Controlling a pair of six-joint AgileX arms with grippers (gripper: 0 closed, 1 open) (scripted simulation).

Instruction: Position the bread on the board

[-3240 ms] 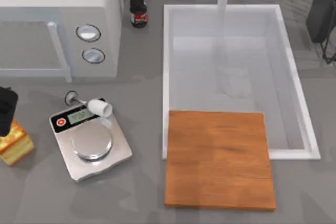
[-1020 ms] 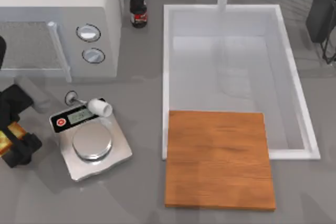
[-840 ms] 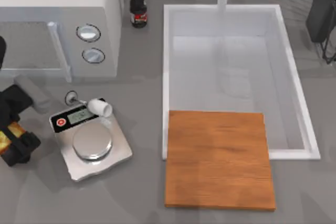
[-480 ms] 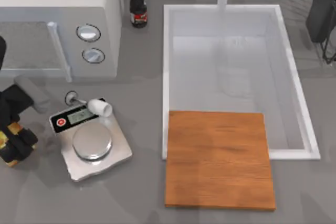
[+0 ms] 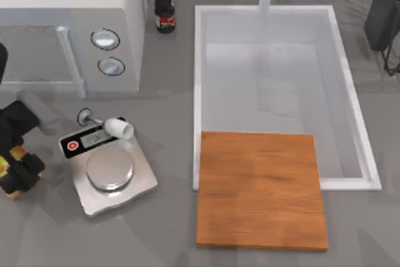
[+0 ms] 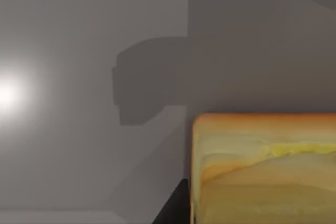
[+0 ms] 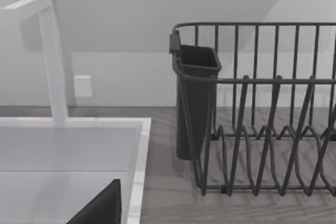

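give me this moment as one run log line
left gripper: at table's left edge, around bread | bread: beside scale, not on board | right arm: out of top view

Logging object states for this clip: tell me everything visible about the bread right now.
The bread is a small blocky chunk, pale yellow-golden with a darker orange-brown crust along its edge. In the top view it sits at the table's far left, beside the scale, mostly hidden under the left gripper, with slivers of crust showing between the dark fingers. Whether it rests on the grey table or is lifted cannot be told. It is far from the board.
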